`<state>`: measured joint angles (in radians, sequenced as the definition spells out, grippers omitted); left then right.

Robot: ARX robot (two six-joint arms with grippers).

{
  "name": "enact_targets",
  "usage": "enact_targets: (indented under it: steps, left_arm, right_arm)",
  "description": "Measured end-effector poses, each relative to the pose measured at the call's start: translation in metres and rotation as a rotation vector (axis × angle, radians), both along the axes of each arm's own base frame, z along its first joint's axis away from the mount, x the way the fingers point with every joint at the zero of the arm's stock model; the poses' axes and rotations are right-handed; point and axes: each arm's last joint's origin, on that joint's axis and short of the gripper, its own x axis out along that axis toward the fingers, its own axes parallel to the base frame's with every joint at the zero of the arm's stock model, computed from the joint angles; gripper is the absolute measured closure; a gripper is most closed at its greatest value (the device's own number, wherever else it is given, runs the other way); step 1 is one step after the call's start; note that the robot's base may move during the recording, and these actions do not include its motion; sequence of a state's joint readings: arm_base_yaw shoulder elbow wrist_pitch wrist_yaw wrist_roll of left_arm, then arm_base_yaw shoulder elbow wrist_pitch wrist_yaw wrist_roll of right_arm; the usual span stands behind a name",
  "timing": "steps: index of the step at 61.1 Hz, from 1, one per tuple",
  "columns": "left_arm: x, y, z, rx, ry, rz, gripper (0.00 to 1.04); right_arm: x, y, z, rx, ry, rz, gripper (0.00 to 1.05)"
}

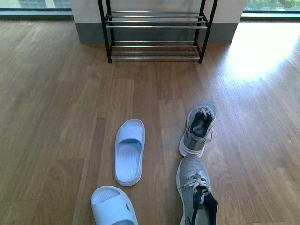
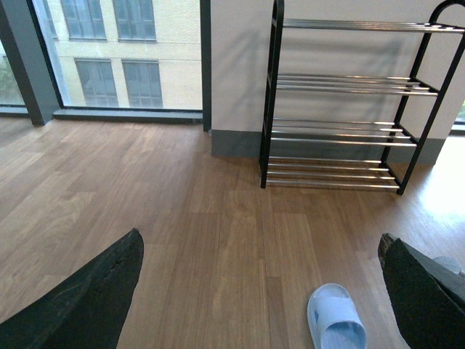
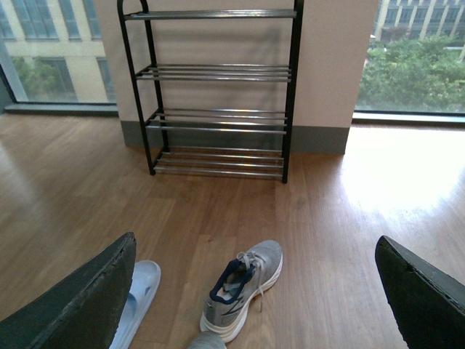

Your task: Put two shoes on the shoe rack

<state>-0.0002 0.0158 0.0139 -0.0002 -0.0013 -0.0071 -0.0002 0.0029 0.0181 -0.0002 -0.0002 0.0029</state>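
Rack: your shoe rack (image 1: 157,26) stands against the far wall, at the floor's (image 1: 56,117) far edge, and its chrome tiers carry nothing.
Far sneaker: the far sneaker (image 1: 198,128) lies on the floor right of centre, well short of the rack, toe toward it.
Near sneaker: the near sneaker (image 1: 196,187) lies just behind the far one, toe almost at its heel, toward the floor's near edge.
Sandals: two sandals (image 1: 130,151) lie left of the sneakers.
Right gripper: your right gripper (image 3: 254,243) is spread wide and holds nothing. The far sneaker shows between its fingers (image 3: 87,305), apart from both.
Left gripper: your left gripper (image 2: 260,243) is also spread wide and empty, over bare floor, with one sandal near one finger.
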Motion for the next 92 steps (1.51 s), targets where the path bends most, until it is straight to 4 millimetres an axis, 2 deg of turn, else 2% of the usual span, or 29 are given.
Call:
enact_targets:
  steps: [8, 11, 16, 25, 33, 37, 45, 56, 65, 76, 92]
  left_arm:
    - [0.0, 0.0, 0.0, 0.0, 0.0, -0.001, 0.09]
    - [0.0, 0.0, 0.0, 0.0, 0.0, -0.001, 0.09]
    - [0.0, 0.0, 0.0, 0.0, 0.0, -0.002, 0.09]
    - [0.0, 0.0, 0.0, 0.0, 0.0, -0.002, 0.09]
    - [0.0, 0.0, 0.0, 0.0, 0.0, -0.001, 0.09]
    - [0.0, 0.0, 0.0, 0.0, 0.0, -0.001, 0.09]
    - [0.0, 0.0, 0.0, 0.0, 0.0, -0.001, 0.09]
    - [0.0, 0.0, 0.0, 0.0, 0.0, -0.001, 0.09]
    - [0.0, 0.0, 0.0, 0.0, 0.0, -0.001, 0.09]
    - [0.0, 0.0, 0.0, 0.0, 0.0, -0.001, 0.09]
    - [0.0, 0.0, 0.0, 0.0, 0.0, -0.001, 0.09]
  right_arm:
    - [0.0, 0.0, 0.0, 0.0, 0.004, 0.003, 0.09]
    - [0.001, 0.0, -0.002, 0.0, 0.098, 0.042, 0.09]
    - [0.02, -0.006, -0.008, -0.004, 0.277, 0.026, 0.09]
    - [0.054, -0.005, -0.027, -0.059, 0.411, 0.081, 0.09]
    - [0.093, -0.002, -0.057, -0.111, 0.56, 0.123, 0.09]
    - [0.115, 0.0, -0.088, -0.118, 0.704, 0.133, 0.09]
    - [0.135, 0.004, -0.14, -0.131, 0.901, 0.129, 0.09]
    - [0.148, 0.009, -0.199, -0.125, 1.088, 0.108, 0.09]
    - [0.156, 0.01, -0.23, -0.107, 1.164, 0.071, 0.09]
    - [0.164, 0.01, -0.253, -0.061, 1.217, 0.058, 0.09]
    - [0.17, 0.012, -0.267, 0.038, 1.257, 0.075, 0.09]
